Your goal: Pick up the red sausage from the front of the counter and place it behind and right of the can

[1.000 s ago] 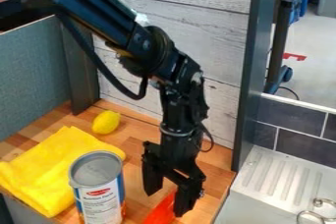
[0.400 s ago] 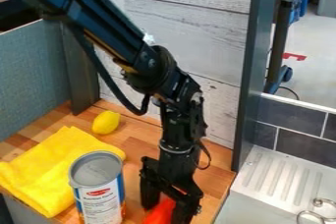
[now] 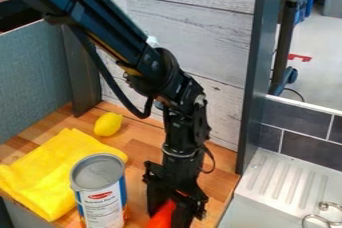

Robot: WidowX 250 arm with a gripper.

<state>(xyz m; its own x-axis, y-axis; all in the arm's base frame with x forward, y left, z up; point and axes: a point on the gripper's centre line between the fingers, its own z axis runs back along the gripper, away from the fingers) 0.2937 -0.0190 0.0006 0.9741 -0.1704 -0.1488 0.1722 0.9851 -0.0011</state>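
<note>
Red object (image 3: 162, 216) slants, seemingly toward upper right

The arm (image 3: 117, 34) slants down from the upper left; the wrist (image 3: 180, 134) is near vertical, the hand (image 3: 169, 211) directed downward.

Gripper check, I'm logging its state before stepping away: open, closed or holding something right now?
Gripper: down at the red-orange object; whether open or closed on it cannot be told.
</note>
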